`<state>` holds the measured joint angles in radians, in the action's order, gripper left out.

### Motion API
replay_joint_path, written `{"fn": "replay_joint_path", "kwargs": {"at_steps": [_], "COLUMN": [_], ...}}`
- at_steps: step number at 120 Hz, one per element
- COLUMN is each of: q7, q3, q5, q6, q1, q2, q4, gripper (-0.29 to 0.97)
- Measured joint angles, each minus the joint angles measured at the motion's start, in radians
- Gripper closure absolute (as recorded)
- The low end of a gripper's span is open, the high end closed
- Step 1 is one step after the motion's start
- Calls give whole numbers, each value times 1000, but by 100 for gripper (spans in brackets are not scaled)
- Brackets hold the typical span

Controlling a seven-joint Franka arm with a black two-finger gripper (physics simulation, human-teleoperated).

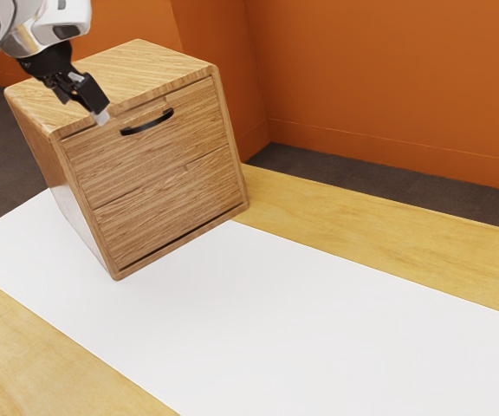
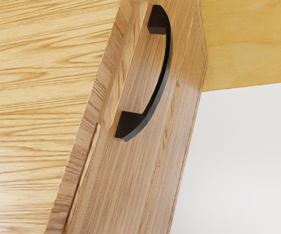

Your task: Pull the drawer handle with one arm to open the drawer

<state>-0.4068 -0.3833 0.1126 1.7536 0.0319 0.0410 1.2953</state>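
A light wooden cabinet (image 1: 137,74) stands tilted on the white tabletop at the exterior view's upper left. Its upper drawer (image 1: 167,152) carries a curved black handle (image 1: 146,122) and sits flush with the cabinet's front. My gripper (image 1: 100,113) hangs over the cabinet's top front edge, just beside the handle's end toward the exterior view's left, and touches nothing I can make out. In the wrist view the black handle (image 2: 155,83) lies on the drawer front (image 2: 130,185), a little ahead of my hand, next to the cabinet's top (image 2: 33,97).
A second drawer (image 1: 176,208) without a visible handle sits below the upper one. A white mat (image 1: 275,329) covers the wooden table (image 1: 388,234) in front of the cabinet. Orange walls (image 1: 388,69) rise behind, with dark floor at their foot.
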Motion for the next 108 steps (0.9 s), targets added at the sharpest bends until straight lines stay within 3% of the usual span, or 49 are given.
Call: {"fn": "replay_joint_path", "kwargs": {"at_steps": [37,108], "q7": [-6,-69], "q3": [-1,-2], "q5": [-1,-15], "q6": [6,60], "q1": [55,40], "q2": [12,53], "q4": [-13,-9], "gripper": [0,0]}}
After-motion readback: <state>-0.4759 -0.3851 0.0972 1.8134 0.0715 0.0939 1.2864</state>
